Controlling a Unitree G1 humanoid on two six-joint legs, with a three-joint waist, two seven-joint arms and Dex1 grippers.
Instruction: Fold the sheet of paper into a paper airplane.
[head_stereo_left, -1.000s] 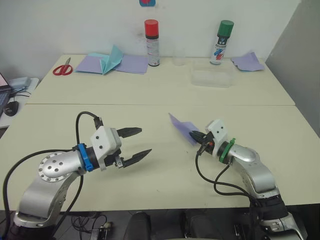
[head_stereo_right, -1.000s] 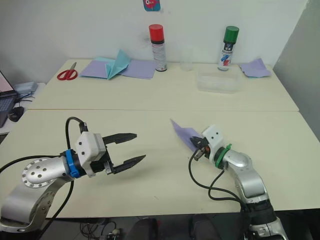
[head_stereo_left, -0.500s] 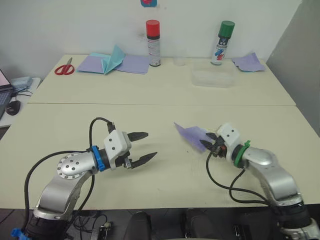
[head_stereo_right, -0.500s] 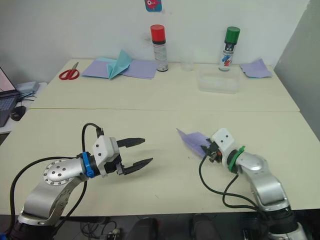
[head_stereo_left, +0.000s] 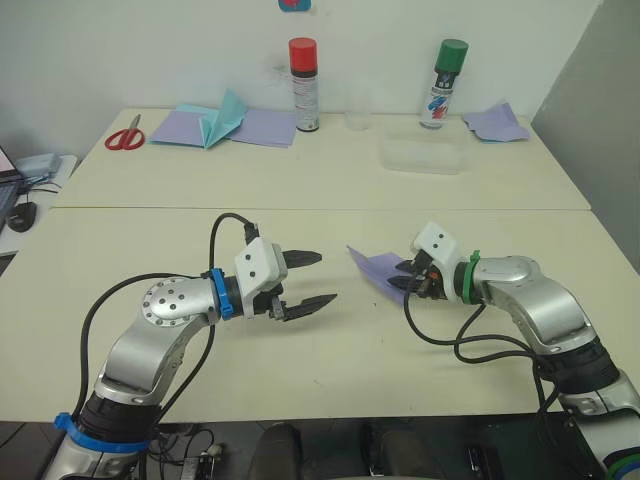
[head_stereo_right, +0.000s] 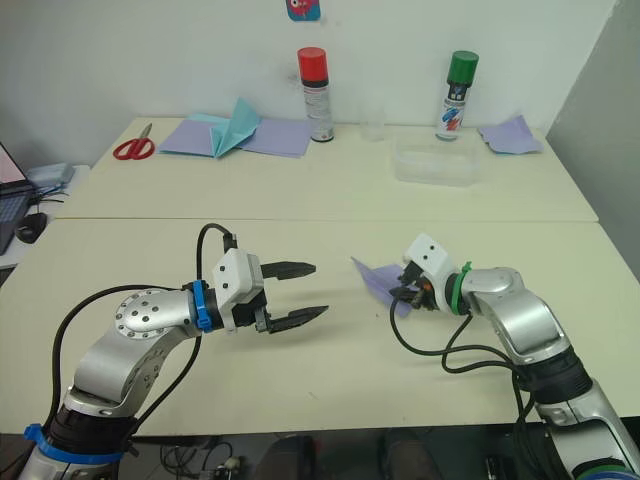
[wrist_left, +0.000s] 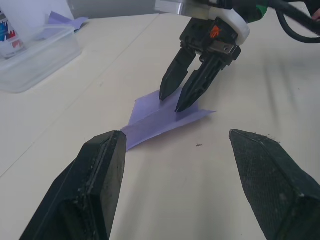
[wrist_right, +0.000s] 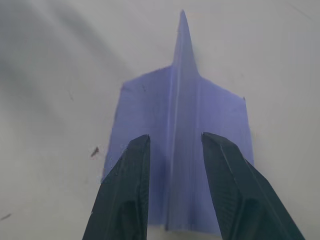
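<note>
— Left eye view: what's on the tabletop (head_stereo_left: 330, 390)?
— The left claw (head_stereo_left: 313, 279) hovers with fingers spread wide, holding nothing. The right claw (wrist_left: 176, 99) has its fingers slightly apart, tips straddling the centre ridge of the paper airplane (wrist_right: 181, 145), which lies flat between the two claws.

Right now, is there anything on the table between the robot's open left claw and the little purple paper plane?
Nothing visible. Only bare table lies between the left gripper and the paper airplane. The right gripper is already over the plane, on its far side.
</note>
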